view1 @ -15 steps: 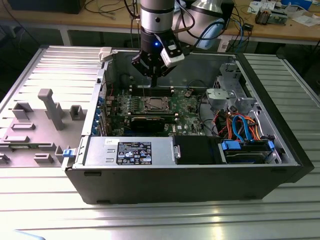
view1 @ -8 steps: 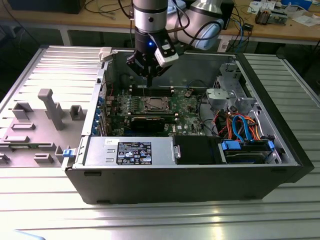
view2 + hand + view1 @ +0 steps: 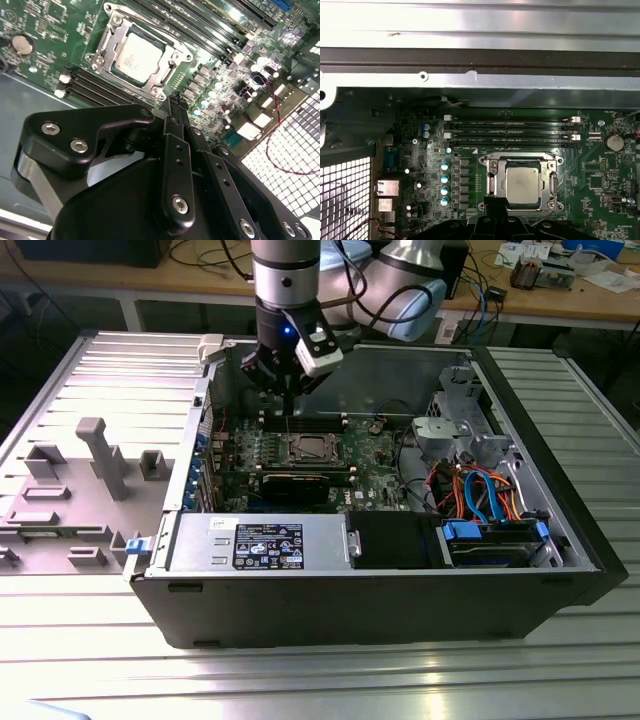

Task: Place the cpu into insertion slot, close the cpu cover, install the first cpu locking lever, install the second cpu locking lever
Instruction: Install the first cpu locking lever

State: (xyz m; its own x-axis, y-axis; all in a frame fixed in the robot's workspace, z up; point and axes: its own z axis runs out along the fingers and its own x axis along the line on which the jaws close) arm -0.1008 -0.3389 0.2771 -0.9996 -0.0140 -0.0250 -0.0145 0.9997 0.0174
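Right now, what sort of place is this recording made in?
Probably a robotics lab or electronics workshop: an open computer case sits on a ribbed metal table, the arm's end effector hangs over its motherboard, and a wooden bench behind carries cables.

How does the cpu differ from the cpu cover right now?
The cpu is a solid square with a dull grey top; the cpu cover is a shinier open frame with a cut-out centre. The cpu sits inside that cut-out; the cpu cover surrounds it and has the larger outline. Both are silvery, square and lie flat on the green board.
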